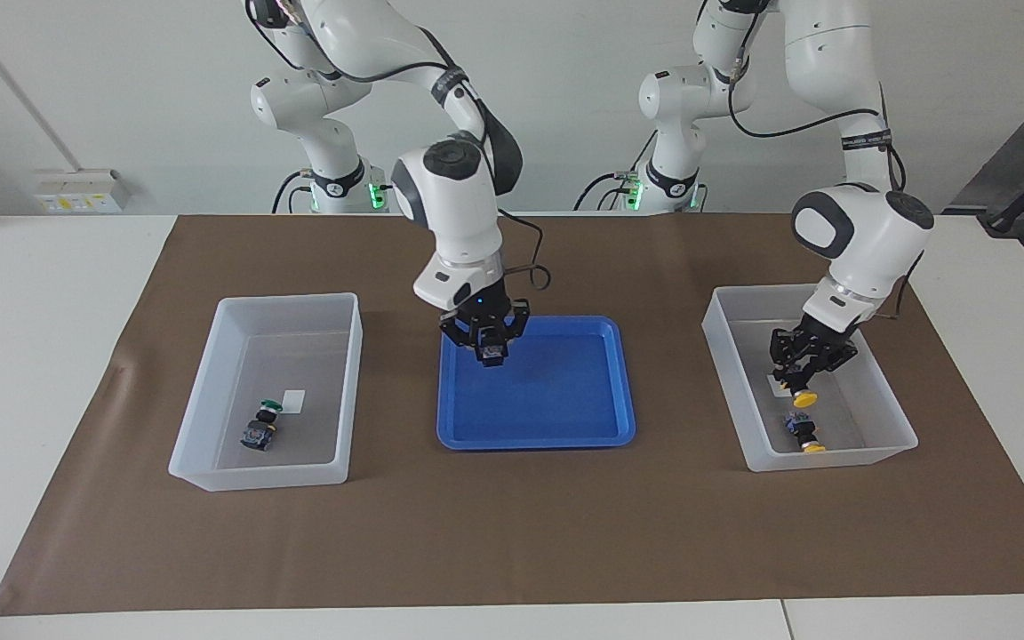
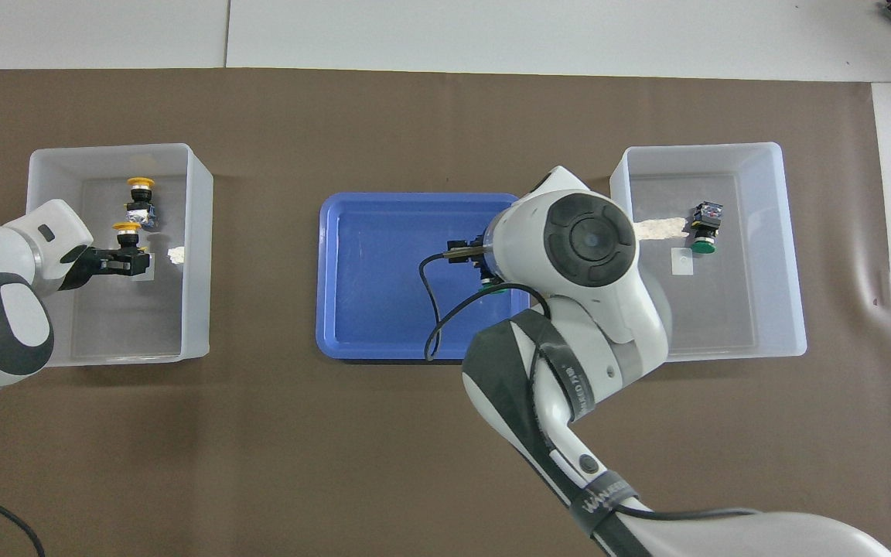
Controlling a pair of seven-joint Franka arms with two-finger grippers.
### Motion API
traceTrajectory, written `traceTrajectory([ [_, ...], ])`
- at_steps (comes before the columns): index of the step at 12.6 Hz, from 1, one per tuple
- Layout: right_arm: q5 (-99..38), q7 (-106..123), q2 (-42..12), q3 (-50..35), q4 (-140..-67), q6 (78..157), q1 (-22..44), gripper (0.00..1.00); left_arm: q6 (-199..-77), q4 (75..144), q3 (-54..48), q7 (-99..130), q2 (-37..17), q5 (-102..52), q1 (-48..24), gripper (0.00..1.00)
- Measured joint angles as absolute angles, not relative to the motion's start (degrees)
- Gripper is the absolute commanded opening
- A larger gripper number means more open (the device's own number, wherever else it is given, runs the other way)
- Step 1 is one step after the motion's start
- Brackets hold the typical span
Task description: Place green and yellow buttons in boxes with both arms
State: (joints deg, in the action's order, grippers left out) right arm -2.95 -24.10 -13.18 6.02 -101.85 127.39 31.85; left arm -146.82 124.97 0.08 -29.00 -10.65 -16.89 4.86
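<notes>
**Buttons, bins and claws: count and position**

Listed across the facing view.

Bin [image 1: 210,404], toward the right arm's end: one green button [image 1: 261,425] lying on its floor beside a small white label. No claw over it.

Blue tray [image 1: 565,427], mid-table between the two bins: nothing rests on its floor. The right gripper [image 1: 491,348] hangs over the tray's side nearest the green button's bin, closed on a second green button [image 2: 489,290]; in the overhead view only a sliver of the green cap shows below the wrist.

Second bin [image 1: 730,373], toward the left arm's end: one yellow button [image 1: 803,434] lying on the floor. The left gripper [image 1: 796,378] is down inside this bin, closed on the black body of a second yellow button [image 1: 803,399], cap pointing away from the robots, just beside the lying one.

Totals: two green buttons, two yellow buttons, two bins, one tray. One of each colour lies in a bin; one of each is held.
</notes>
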Motion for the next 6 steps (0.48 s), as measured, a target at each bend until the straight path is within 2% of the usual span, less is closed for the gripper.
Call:
traceTrajectory([
  [1, -2.89, -23.47, -11.29, 6.08, -102.05, 125.76, 28.87, 0.0, -147.05, 125.07, 0.02, -29.0, -11.1, -16.89, 4.85, 0.0],
  [2, -2.85, -21.41, -10.27, 6.12, -102.31, 125.25, 25.6, 0.0, -147.15, 125.18, -0.03, -29.02, -11.34, -16.89, 4.81, 0.19],
  [4, -2.86, -14.4, -10.11, 6.19, -103.02, 125.21, 19.06, 0.0, -147.16, 125.29, -0.26, -29.02, -11.4, -16.89, 4.7, 1.0],
  [6, -2.86, -8.23, -10.32, 6.23, -104.63, 125.23, 13.97, 0.0, -147.23, 125.2, -0.41, -29.1, -11.39, -16.89, 4.64, 1.0],
])
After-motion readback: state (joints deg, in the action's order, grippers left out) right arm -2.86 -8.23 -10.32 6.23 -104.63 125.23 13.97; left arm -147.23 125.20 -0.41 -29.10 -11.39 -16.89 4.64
